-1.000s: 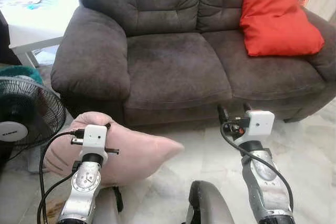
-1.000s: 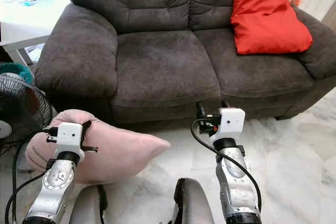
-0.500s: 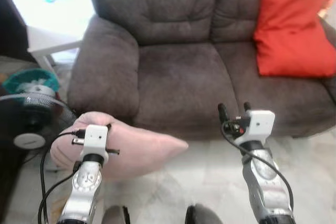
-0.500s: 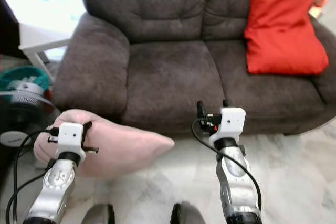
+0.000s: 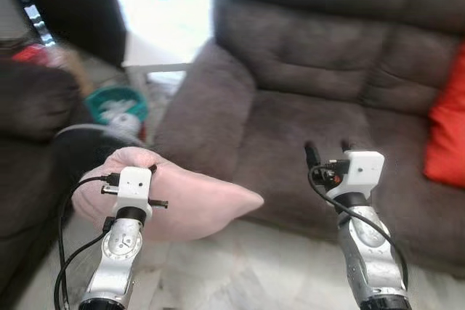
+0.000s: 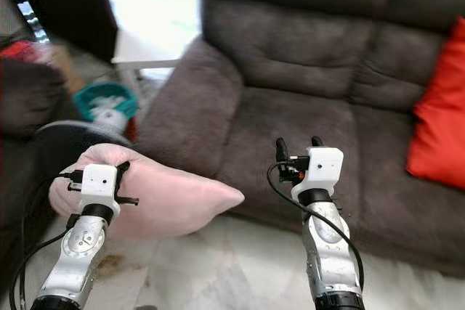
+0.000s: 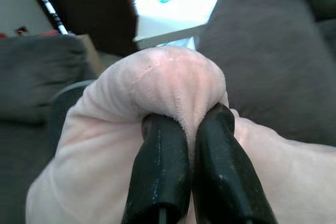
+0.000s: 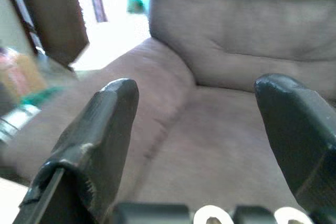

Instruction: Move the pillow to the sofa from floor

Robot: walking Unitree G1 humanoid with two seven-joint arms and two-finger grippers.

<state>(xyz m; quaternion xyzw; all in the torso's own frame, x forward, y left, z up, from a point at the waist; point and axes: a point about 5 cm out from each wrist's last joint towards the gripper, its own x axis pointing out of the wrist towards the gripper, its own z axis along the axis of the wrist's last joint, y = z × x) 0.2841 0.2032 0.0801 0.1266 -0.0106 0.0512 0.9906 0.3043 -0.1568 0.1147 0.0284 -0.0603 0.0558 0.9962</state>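
Pink pillow (image 5: 189, 201): held up, lower left, before the sofa (image 5: 327, 92).
Left gripper (image 7: 184, 145): pinched on pillow.
Right gripper (image 8: 199, 129): fingers spread, nothing held.

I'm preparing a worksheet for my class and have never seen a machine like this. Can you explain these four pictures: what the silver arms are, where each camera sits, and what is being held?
This is a humanoid robot that does household jobs. Two pictures come from the two cameras in its head, looking down and forward, so you see its own two silver arms reaching out in front. The other two come from small cameras on each wrist, looking along that arm's two black fingers.

The left gripper is pinched shut on a bunched fold of a pink pillow; the left wrist picture shows the fabric squeezed between the fingers. The right gripper is open and holds nothing; its wrist picture looks between the spread fingers at the seat.

Ahead stands a dark grey sofa with a red cushion on its right side. The floor is pale marble tile. The head pictures are somewhat blurred.
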